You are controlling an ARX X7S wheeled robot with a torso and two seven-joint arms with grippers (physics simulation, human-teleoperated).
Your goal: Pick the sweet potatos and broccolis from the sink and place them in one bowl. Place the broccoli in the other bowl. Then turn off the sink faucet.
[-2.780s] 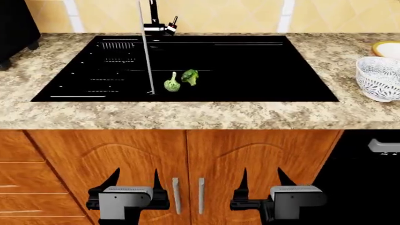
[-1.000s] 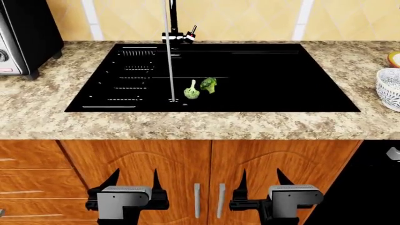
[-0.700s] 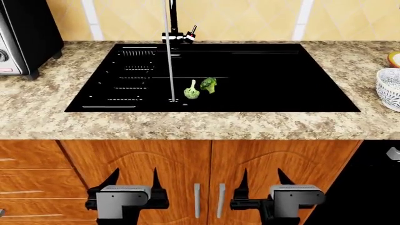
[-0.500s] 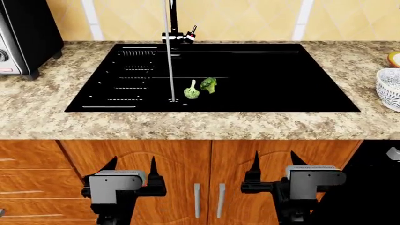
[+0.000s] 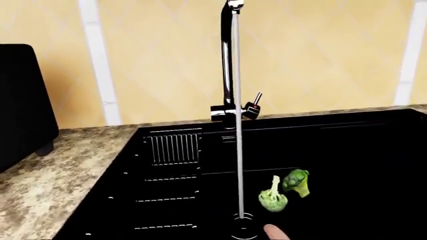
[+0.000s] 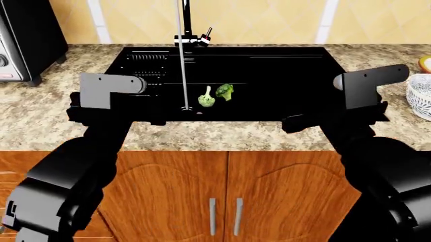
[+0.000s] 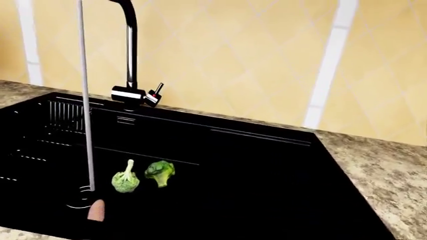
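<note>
Two broccoli florets lie on the floor of the black sink point(image 6: 350, 108): a pale one point(image 6: 206, 97) point(image 5: 272, 197) point(image 7: 125, 181) and a darker one point(image 6: 225, 91) point(image 5: 296, 181) point(image 7: 160, 172). A pinkish sweet potato point(image 5: 275, 232) point(image 7: 97, 210) lies near the drain by the front wall. The faucet point(image 6: 185, 30) runs, and its water stream point(image 6: 182, 70) falls to the drain. My left gripper point(image 6: 116, 106) and right gripper point(image 6: 356, 108) hover over the sink's front corners, apart from the vegetables. Their fingers do not show.
A patterned white bowl point(image 6: 420, 96) stands on the granite counter at the far right, with a second dish point(image 6: 425, 62) behind it. A black oven point(image 6: 27, 40) stands at the back left. Wooden cabinet doors are below.
Both arms have risen from in front of the cabinet doors to counter height at the sink's front edge. The vegetables have not moved and the water still runs.
</note>
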